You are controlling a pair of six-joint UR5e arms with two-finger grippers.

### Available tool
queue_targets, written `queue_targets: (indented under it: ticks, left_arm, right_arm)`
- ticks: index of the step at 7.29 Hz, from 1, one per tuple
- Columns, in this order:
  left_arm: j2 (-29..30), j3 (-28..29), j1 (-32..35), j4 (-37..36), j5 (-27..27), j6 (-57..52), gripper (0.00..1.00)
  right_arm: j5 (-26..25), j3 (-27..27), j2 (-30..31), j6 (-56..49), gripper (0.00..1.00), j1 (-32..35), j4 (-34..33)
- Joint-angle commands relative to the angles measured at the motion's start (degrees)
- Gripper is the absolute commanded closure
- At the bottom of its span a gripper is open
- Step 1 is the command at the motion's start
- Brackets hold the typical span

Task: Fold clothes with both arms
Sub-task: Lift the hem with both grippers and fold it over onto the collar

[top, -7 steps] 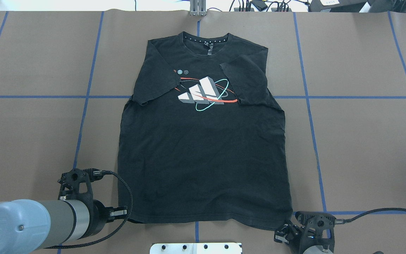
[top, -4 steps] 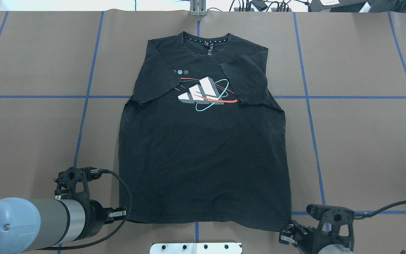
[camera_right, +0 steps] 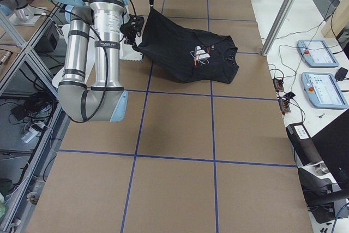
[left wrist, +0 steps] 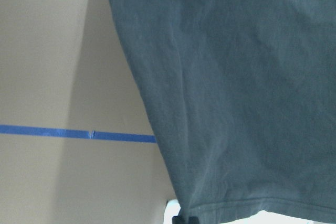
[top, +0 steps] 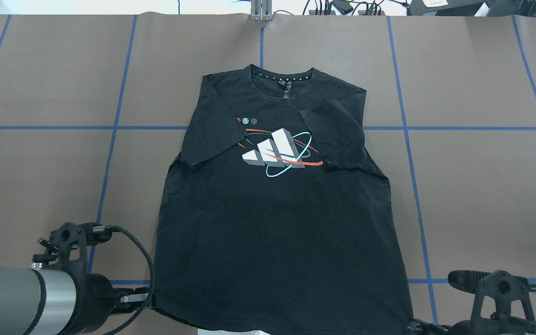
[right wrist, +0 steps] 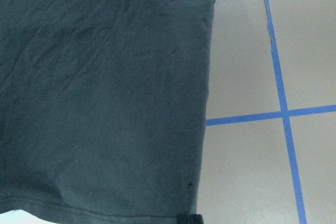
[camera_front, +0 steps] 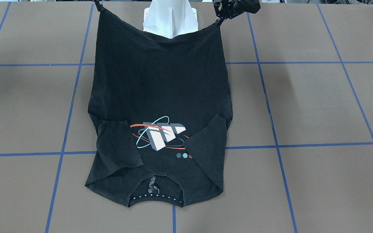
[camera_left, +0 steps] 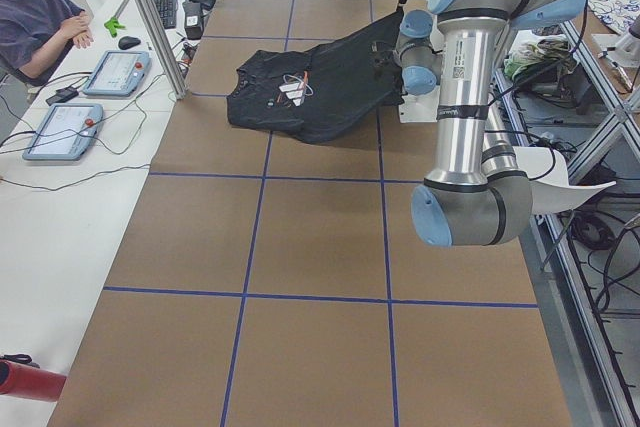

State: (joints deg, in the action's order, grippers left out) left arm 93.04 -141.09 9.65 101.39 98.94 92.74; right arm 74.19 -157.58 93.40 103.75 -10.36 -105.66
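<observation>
The black T-shirt [top: 272, 223] lies print-up in the middle of the brown surface [top: 40, 70]. Its collar [top: 281, 77] is on the side far from the robot. Both short sleeves [top: 210, 135] are folded in over the chest, each overlapping an edge of the white, red and teal logo [top: 279, 151]. The collar end rests on the surface, while the hem [camera_front: 170, 37] is raised off it and sags between its two corners, in front of the white pedestal [camera_front: 170, 16]. The left claw [top: 144, 298] pinches one hem corner and the right claw [camera_front: 98, 6] pinches the other. Only the tips of the fingers show at the cloth in the wrist views, so the grip appears pressed tight on the fabric rather than being plainly seen. Blue tape lines [top: 114, 125] cross the surface in a grid.
</observation>
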Motion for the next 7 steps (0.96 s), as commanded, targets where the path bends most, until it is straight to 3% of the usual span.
queue_targets:
  ticks: [1, 5, 7]
  left_arm:
    - [0.29, -2.09, 0.28, -1.98, 1.34, 0.07, 1.0]
    - [9.25, 10.72, 17.38, -2.07, 0.72, -12.99, 1.0]
    - [14.86, 18.26, 24.16, -1.99, 0.72, -19.42, 1.0]
  right_arm:
    - [0.79, -1.68, -0.94, 0.05, 1.0, 1.99, -0.69]
    - [1.22, 0.78, -3.74, -3.79, 1.0, 13.77, -1.74]
    - [2.62, 10.57, -14.07, -11.87, 1.0, 22.62, -1.83]
